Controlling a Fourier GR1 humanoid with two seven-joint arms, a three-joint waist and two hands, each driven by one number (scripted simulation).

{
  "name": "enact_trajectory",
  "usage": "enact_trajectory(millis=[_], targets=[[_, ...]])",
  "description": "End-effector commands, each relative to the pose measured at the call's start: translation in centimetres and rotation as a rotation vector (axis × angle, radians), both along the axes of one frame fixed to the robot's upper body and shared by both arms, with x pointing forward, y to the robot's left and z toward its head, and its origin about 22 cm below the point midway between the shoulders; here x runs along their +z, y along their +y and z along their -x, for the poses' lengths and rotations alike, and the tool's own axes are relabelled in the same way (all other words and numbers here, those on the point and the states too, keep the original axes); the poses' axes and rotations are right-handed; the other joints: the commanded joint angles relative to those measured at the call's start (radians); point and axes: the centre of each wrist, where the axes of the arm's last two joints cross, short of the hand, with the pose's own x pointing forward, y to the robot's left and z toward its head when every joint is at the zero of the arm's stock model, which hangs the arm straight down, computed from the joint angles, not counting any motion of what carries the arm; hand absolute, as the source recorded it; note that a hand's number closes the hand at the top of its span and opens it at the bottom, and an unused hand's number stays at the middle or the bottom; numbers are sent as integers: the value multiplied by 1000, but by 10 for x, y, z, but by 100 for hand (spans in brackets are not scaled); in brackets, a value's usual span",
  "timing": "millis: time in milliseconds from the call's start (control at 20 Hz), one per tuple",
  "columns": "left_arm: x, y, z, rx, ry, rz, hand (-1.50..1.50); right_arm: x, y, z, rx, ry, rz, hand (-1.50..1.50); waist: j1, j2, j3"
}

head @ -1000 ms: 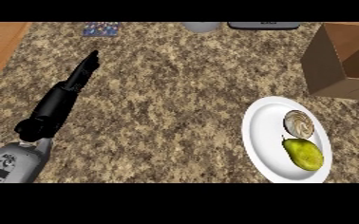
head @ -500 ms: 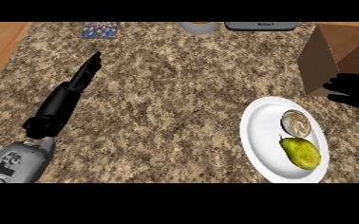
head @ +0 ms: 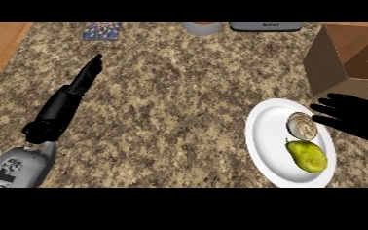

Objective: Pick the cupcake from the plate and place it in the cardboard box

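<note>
Moved: right hand [head: 350,117] — now lower at right edge, beside cupcake [head: 303,126], fingers spread.
Left hand [head: 87,74]: fingers straight, pressed together — upper left.

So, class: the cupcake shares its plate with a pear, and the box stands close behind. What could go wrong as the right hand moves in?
1. The cupcake sits right against the pear, so the right hand may nudge the pear while closing.
2. Both lie near the white plate's right side, where the hand enters; it might push the plate.
3. The cardboard box's wall rises beside the plate, so a low carry could clip it.
</note>
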Motion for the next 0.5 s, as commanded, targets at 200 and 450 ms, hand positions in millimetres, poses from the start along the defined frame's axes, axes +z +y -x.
enact_trajectory(millis=[200,450], targets=[[-12,13,-4,-2,6,-2,0,-35,22,17,-51,17,59,-150,3,2,0],[9,7,-7,-3,-7,-14,0,-53,36,10,-86,-64,74,-150,8,2,0]])
